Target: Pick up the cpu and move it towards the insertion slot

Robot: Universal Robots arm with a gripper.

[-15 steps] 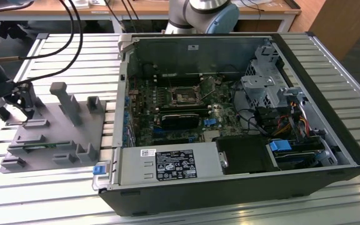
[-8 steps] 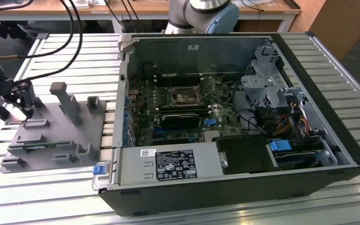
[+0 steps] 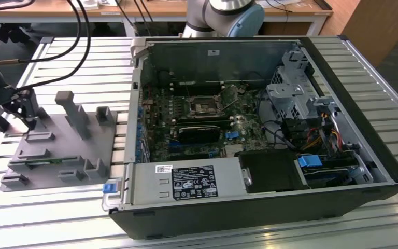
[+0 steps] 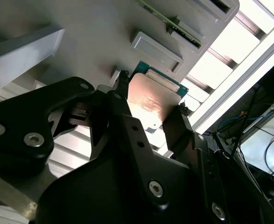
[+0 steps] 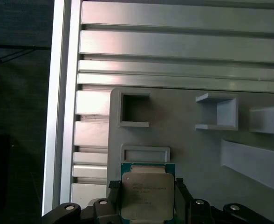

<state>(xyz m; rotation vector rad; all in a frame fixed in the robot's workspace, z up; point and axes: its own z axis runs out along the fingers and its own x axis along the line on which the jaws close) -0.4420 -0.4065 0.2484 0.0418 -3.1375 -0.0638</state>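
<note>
Currently, claw state: the claw [image 5: 147,187] is closed on the cpu [image 5: 147,198]; in both wrist views one black finger [image 5: 113,195] bears against each of two opposite edges of the chip.
Cpu appearance: flat and square, with a silvery metal top and a green rim showing along one edge.
Cpu location: between the fingers, directly over the grey fixture [image 5: 183,154] and just beside a shallow rectangular recess [image 5: 145,154] in it. The underside hangs clear of the fixture.
Claw location: at the exterior view's left, above the far-left corner region of the fixture.
Fixture: grey plastic plate with upright posts and open pockets. It lies on the slatted metal bench [image 3: 68,215], to the exterior view's left of the open computer case [image 3: 365,135].
Insertion slot [image 3: 204,106]: square dark socket with a shiny metal frame, on the board inside the case, well apart from the claw and toward the exterior view's right of it.
Beside the slot: a long black card [image 3: 199,133] lies just next to it, with a blue connector [image 3: 231,135] near the card's end.
Arm base [image 3: 230,15]: stands behind the case, at the far side of the bench.
</note>
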